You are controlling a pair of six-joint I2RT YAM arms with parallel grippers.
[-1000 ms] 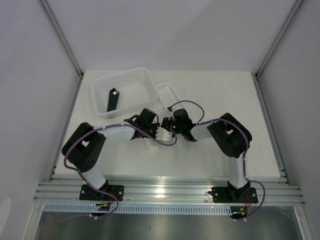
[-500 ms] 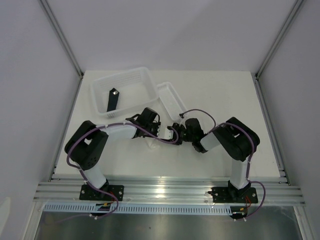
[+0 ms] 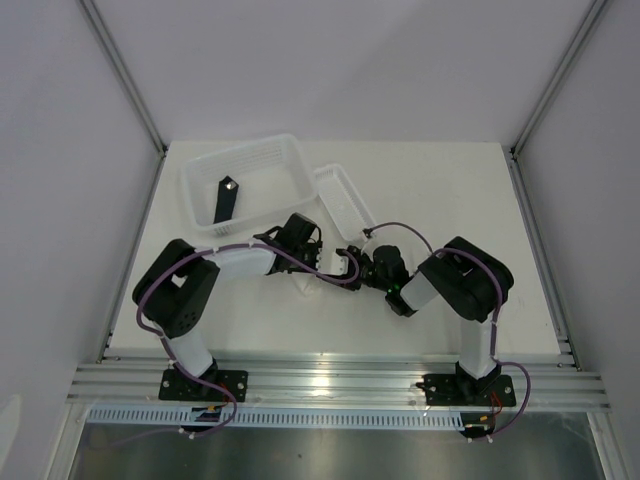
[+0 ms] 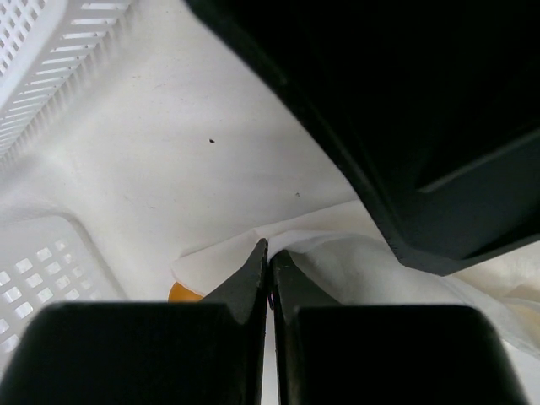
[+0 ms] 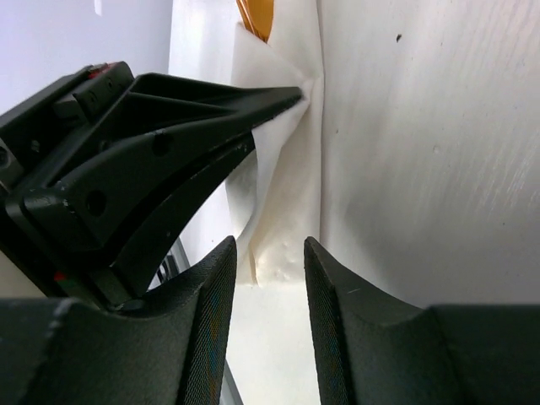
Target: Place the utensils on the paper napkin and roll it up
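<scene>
The white paper napkin (image 4: 354, 261) lies crumpled on the table between both arms. My left gripper (image 4: 269, 247) is shut on a raised fold of its edge. An orange utensil (image 4: 183, 294) peeks out from under the sheet, left of the jaws. My right gripper (image 5: 268, 246) is open, low over the table, with the napkin (image 5: 283, 169) just ahead of its fingertips and not touching them. Orange utensils (image 5: 258, 17) stick out of the napkin's far end. In the top view the left gripper (image 3: 318, 262) and right gripper (image 3: 350, 268) meet tip to tip and hide the napkin.
A large white basket (image 3: 240, 147) holding a black flat bar (image 3: 226, 200) stands at the back left. A smaller white tray (image 3: 350, 205) sits close behind the grippers. The basket wall (image 4: 42, 59) and tray (image 4: 42, 270) are close on the left gripper's left side.
My right arm has pulled back toward the near edge and risen a little, its gripper now pointing left at the napkin. The left gripper has shifted only slightly and stays shut on the fold.
</scene>
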